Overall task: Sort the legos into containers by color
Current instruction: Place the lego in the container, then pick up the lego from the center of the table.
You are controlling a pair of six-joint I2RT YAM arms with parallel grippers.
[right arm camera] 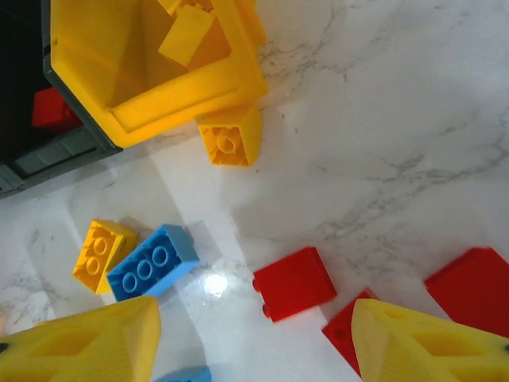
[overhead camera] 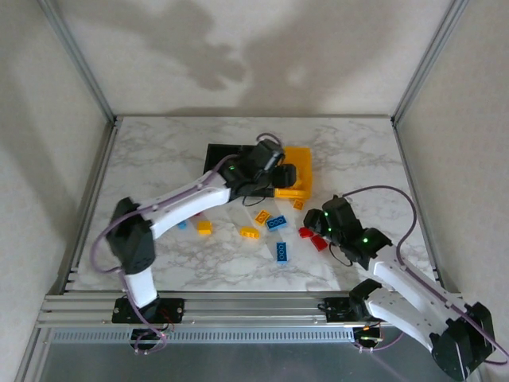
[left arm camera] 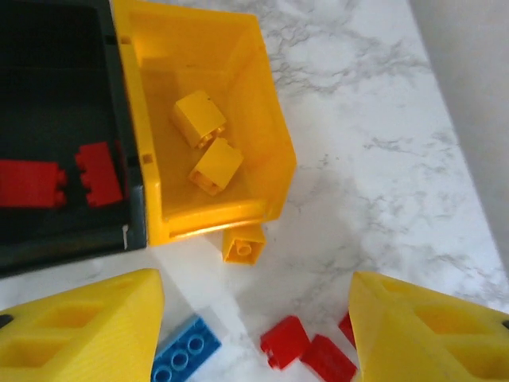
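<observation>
Top view: the left arm (overhead camera: 175, 207) reaches from 7 o'clock toward 1, elbow bent, with the left claw (overhead camera: 280, 177) over the yellow bin (overhead camera: 301, 159). The right arm (overhead camera: 406, 286) stretches in from 5 o'clock, and the right claw (overhead camera: 320, 221) hangs above the red bricks (overhead camera: 312, 236).

Left wrist: the fingers (left arm camera: 87, 326) stand apart and empty. Two yellow bricks (left arm camera: 208, 143) lie in the bin.

Right wrist: the fingers (right arm camera: 87, 342) are spread and hold nothing. A blue brick (right arm camera: 151, 263) lies on the surface (right arm camera: 382, 119) at 8 o'clock.

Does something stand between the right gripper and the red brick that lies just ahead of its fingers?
Nothing visible does. The red brick lies flat on the bare marble table, just ahead of the open right gripper. The blue brick beside it lies apart.
</observation>
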